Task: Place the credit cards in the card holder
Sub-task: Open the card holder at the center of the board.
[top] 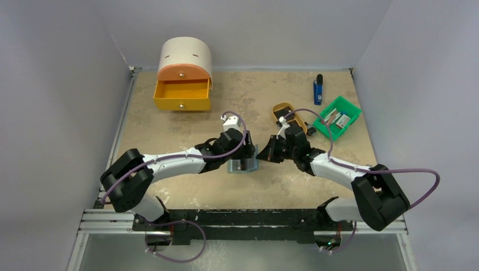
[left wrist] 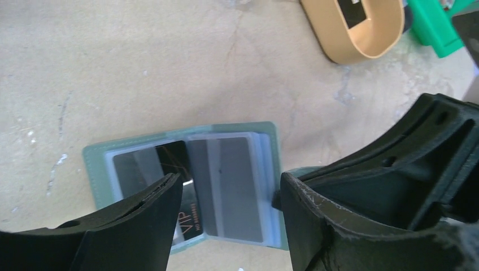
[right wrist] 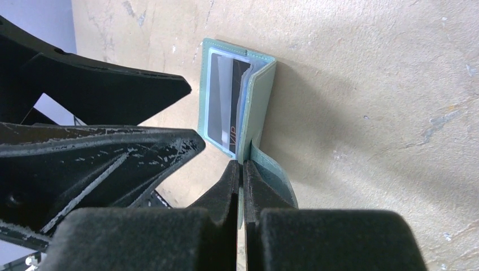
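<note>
Jaws of the left gripper [left wrist: 230, 182] stand apart and empty just above the open card holder [left wrist: 270, 141] on the tabletop [left wrist: 141, 68], while those of the right gripper [right wrist: 242, 169] pinch the holder's cover edge, propping one leaf up. One black credit card [left wrist: 169, 164] sits partly tucked in an inner sleeve, so that insertion looks nearly finished. What seems a second card [left wrist: 351, 10] lies in the tan tray [left wrist: 361, 52], well beyond the holder, so work remains.

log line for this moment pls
left pincer: open over card holder | right pincer: shut on its edge | credit card: lying inside open holder
</note>
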`<control>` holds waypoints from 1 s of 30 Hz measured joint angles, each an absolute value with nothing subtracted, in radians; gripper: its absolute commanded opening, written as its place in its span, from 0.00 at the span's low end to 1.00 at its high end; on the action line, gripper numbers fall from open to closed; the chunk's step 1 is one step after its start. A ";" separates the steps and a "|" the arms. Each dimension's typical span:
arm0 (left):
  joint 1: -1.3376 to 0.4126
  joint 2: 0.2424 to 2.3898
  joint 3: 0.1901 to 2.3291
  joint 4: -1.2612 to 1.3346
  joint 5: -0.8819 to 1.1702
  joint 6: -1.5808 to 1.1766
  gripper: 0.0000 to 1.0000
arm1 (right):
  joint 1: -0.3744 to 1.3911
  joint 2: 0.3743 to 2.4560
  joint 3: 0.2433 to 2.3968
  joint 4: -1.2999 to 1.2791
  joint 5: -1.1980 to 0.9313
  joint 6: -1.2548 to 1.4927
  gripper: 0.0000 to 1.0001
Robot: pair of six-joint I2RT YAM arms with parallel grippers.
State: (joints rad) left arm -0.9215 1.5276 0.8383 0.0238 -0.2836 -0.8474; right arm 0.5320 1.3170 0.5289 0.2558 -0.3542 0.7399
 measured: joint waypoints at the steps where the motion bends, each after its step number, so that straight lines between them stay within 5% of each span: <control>1: -0.921 1.527 0.838 0.035 -0.274 -0.853 0.64 | 0.533 1.317 0.529 0.258 -0.358 0.740 0.00; 30: -0.921 1.594 0.871 0.000 -0.269 -0.849 0.62 | 0.550 1.317 0.538 0.272 -0.366 0.740 0.00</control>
State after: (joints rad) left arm -0.9215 1.5940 0.8707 0.0002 -0.2691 -0.8494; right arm 0.5499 1.3170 0.5385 0.2718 -0.3656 0.7399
